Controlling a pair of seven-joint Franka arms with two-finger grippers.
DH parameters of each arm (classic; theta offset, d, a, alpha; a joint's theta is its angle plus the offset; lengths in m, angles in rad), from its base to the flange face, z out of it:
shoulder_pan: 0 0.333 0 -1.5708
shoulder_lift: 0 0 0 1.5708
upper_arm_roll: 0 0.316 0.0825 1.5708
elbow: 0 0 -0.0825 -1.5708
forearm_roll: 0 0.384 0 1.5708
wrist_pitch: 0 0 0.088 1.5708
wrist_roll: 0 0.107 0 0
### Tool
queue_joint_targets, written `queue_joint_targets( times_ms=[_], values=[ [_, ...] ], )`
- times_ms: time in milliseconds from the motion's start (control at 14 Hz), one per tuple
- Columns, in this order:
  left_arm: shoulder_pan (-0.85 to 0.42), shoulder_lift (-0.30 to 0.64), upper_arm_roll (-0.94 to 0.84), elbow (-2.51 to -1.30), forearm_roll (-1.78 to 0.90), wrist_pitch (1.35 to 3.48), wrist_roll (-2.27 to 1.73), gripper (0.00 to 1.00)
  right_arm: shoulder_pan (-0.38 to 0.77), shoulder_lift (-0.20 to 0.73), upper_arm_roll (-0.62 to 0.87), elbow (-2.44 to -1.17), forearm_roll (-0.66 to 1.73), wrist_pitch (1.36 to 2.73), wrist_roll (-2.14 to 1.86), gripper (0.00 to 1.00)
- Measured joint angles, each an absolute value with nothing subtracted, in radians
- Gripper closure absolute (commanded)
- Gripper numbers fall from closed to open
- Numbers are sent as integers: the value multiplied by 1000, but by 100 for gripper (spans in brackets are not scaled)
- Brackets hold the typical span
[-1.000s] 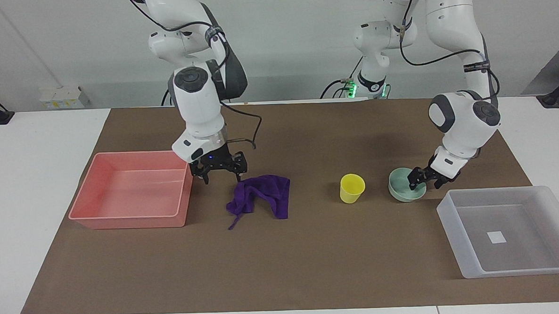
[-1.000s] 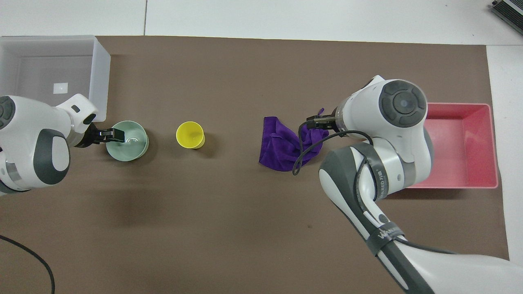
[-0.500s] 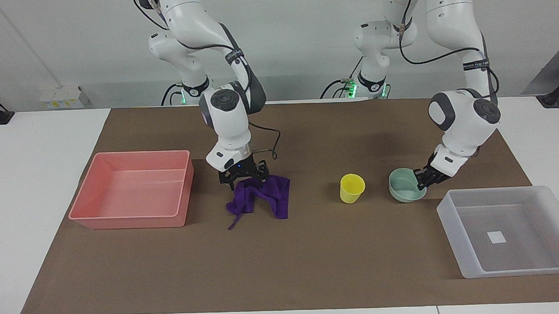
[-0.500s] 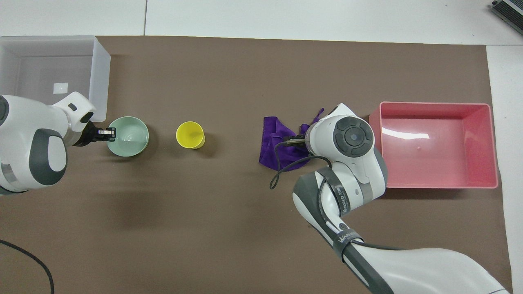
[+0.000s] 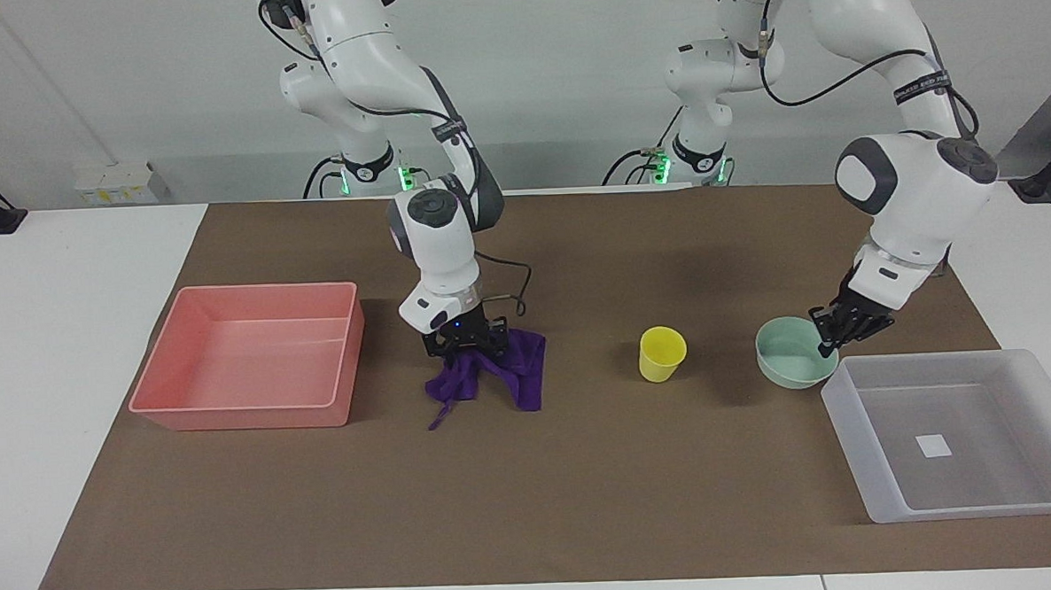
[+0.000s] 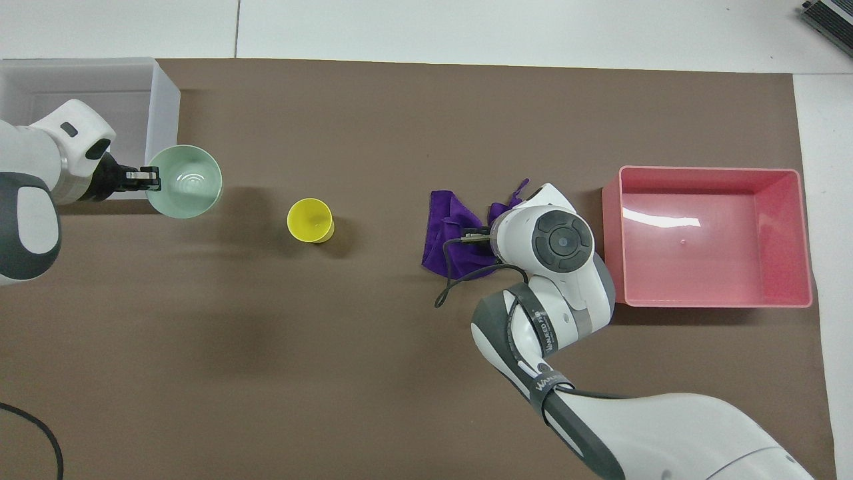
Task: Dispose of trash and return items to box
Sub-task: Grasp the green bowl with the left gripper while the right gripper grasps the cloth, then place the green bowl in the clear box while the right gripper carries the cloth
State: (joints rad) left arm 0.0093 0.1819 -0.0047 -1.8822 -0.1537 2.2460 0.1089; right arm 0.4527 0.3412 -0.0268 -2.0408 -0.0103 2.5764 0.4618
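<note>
Already the left claw is clamped on the rim of the green bowl, raised just beside the clear box; held by one edge, it could tip or slip out. The right claw presses into the purple rag beside the pink bin, and it has not closed yet; it may snag only a fold. The yellow cup stands between.

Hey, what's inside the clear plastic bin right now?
Only a small white sticker on the clear bin's floor. In the overhead view the left arm covers part of the bin, but the facing view shows nothing else inside.
</note>
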Motion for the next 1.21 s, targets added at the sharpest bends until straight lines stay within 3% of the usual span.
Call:
queue_joint_targets(
  times_ms=[429,786,1214],
  values=[
    [9,162,-5,-1832,-154,2231,109,100,458,315,-36,-2033,-10,2507,531,100],
    [17,179,-2,-1704,-154,2172,107,100,442,220,-48,-1982,-10,2352,582,100],
    [124,243,2,-1604,-153,2173,113,100,417,72,-50,-1934,-11,2134,582,100]
  ],
)
